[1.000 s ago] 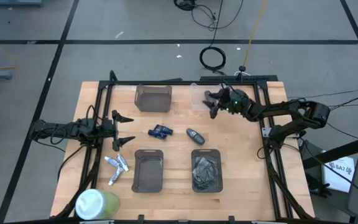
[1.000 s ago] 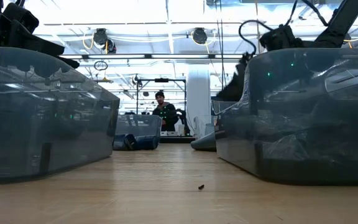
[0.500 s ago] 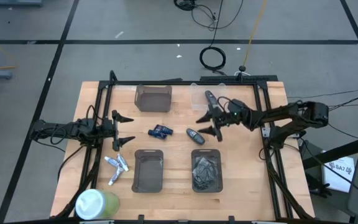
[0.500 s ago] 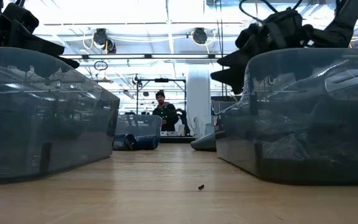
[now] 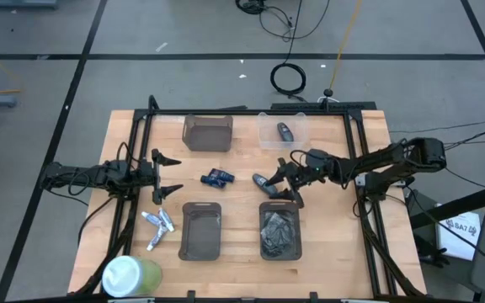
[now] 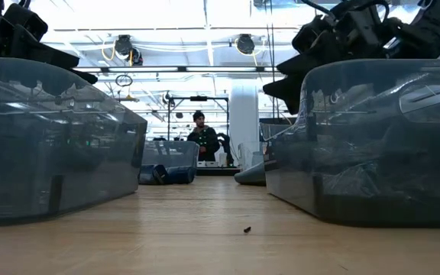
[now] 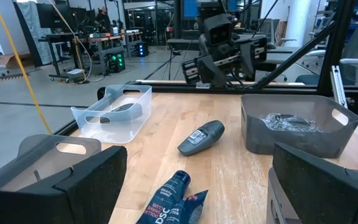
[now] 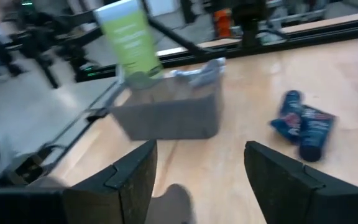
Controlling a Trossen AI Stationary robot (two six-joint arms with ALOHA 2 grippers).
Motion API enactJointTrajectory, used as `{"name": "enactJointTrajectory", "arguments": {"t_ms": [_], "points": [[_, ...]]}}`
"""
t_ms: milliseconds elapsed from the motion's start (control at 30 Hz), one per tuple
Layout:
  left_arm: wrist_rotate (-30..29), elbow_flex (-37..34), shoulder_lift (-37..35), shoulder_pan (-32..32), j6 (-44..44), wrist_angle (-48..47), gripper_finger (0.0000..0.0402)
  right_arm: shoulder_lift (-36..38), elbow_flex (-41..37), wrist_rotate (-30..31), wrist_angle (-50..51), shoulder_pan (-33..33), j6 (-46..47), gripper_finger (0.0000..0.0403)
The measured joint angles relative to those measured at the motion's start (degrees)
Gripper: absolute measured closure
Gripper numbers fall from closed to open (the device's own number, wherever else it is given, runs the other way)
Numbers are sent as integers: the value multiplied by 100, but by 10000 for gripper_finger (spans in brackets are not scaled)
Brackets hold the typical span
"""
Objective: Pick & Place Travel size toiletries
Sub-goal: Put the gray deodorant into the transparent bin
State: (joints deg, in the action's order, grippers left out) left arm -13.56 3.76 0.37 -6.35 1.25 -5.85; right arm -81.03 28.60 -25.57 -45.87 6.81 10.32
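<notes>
The travel size toiletries point(image 5: 157, 225) are grey bottles, dark blue tubes and small white-and-silver tubes. The white-and-silver tubes lie flat near the table's near-left corner; the right wrist view shows them point(image 8: 199, 70) beyond a dark tray. My left gripper point(image 5: 173, 174) is open and hovers just beyond them, at the left side. My right gripper point(image 5: 286, 183) is open near the table's middle. It stands over a grey bottle, which shows low between its fingers point(image 8: 170, 206). Neither gripper touches the tubes.
Two dark blue tubes point(image 5: 218, 178) lie mid-table. A dark tray point(image 5: 201, 229) and one holding crumpled material point(image 5: 279, 229) sit by the near edge, and another dark tray point(image 5: 207, 132) by the far edge. A clear bin point(image 5: 283, 132) holds a grey bottle. A green-and-white container point(image 5: 129, 276) stands near-left.
My right gripper has left the clear bin at the far edge. It has moved toward the near edge and a little left, ending over the grey bottle. A grey bottle now shows in the bin where the gripper was.
</notes>
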Motion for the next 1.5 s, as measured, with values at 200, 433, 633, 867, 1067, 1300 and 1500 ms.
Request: {"name": "enactJointTrajectory", "arguments": {"t_ms": [200, 433, 633, 867, 1067, 1300, 1500], "points": [[0, 0, 0, 0, 0, 0, 7, 0, 291, 431, 406, -75, 510, 159], [0, 1, -1, 0, 0, 2, 7, 0, 1755, 1111, 3294, -366, -451, 139], [0, 1, 1, 0, -1, 1, 7, 0, 2730, 2946, 5459, -556, -806, 131], [0, 1, 1, 0, -1, 1, 7, -279, 2830, 3439, 6108, -532, -363, 131], [0, 1, 1, 0, 0, 1, 7, -1003, 2828, 3276, 6017, -527, -347, 133], [0, 1, 1, 0, -1, 0, 7, -1500, 2835, 2965, 5889, -516, -137, 135], [0, 1, 1, 0, 0, 0, 7, -1552, 2835, 2995, 6095, -513, -150, 135]]}}
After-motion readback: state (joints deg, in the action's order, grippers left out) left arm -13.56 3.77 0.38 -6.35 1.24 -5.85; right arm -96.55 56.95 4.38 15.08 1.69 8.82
